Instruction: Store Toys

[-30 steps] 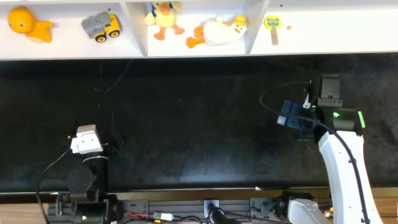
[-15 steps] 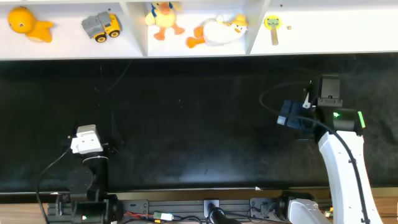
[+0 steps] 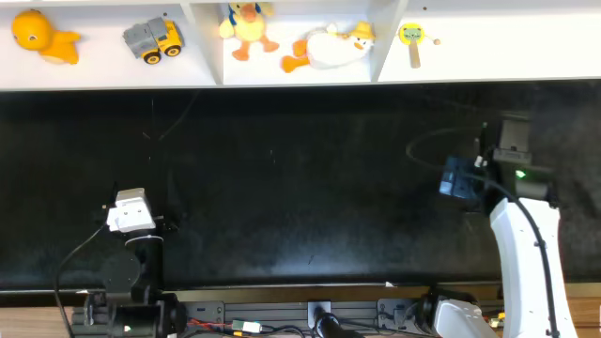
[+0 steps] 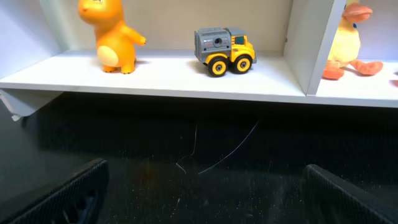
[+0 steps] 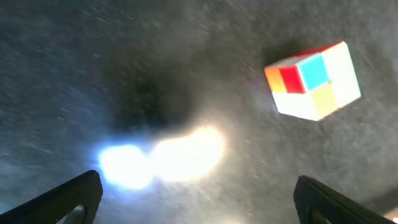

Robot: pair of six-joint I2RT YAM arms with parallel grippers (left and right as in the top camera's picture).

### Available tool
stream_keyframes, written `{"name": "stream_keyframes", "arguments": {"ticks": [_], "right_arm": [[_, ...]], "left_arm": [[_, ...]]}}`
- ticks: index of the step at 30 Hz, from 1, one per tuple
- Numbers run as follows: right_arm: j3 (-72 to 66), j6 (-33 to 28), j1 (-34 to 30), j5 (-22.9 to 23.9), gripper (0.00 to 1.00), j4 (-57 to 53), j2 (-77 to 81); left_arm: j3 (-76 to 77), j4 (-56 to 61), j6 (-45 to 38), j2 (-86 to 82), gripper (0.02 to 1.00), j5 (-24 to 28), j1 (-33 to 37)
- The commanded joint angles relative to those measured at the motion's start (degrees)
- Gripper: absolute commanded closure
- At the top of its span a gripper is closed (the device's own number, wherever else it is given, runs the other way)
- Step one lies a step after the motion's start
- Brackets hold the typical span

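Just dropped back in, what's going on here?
The right gripper hangs open over the black tabletop, near a multicoloured puzzle cube that lies loose, not gripped. The left gripper is open too, facing the white shelf, where an orange toy figure, a grey-and-yellow toy truck and a yellow plush duck already sit.

A scuffed black mat (image 3: 282, 188) has cables (image 3: 235, 326) running along its near edge.

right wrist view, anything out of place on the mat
Yes: a multicoloured cube lies alone on the black mat below the open right gripper, while the toy truck and the orange figure stand on the white shelf. It looks like a toy not yet stored.
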State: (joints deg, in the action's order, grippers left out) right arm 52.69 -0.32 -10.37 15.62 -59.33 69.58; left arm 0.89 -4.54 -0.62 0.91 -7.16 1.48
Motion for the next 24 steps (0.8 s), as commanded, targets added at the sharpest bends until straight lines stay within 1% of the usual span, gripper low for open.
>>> {"name": "stream_keyframes", "arguments": {"ticks": [1, 3, 6, 9, 15, 21, 24], "right_arm": [[-0.6, -4.0, -3.6, -1.5, 0.003, -0.1, -1.4], [-0.6, -5.6, -5.6, -2.4, 0.003, -0.1, -1.4], [-0.6, -10.9, -9.3, -5.0, 0.003, -0.5, -1.5], [-0.6, -14.4, -13.4, -6.8, 0.003, -0.8, -1.5], [-0.6, -25.9, -22.7, -15.0, 0.001, -2.5, -2.4], [-0.6, -33.7, -27.6, -15.9, 0.001, -3.8, -4.9], [-0.6, -38.5, -29.9, -16.2, 0.001, -4.5, -5.6]], "left_arm": [[-0.4, 0.3, -1.1, -0.7, 0.020, -0.4, -0.3], [-0.4, 0.3, -1.1, -0.7, 0.020, -0.4, -0.3], [-0.4, 0.3, -1.1, -0.7, 0.020, -0.4, -0.3], [-0.4, 0.3, -1.1, -0.7, 0.020, -0.4, -0.3], [-0.4, 0.3, -1.1, -0.7, 0.020, -0.4, -0.3], [-0.4, 0.3, -1.1, -0.7, 0.020, -0.4, -0.3], [-0.4, 0.3, -1.1, -0.7, 0.020, -0.4, -0.3]]}}
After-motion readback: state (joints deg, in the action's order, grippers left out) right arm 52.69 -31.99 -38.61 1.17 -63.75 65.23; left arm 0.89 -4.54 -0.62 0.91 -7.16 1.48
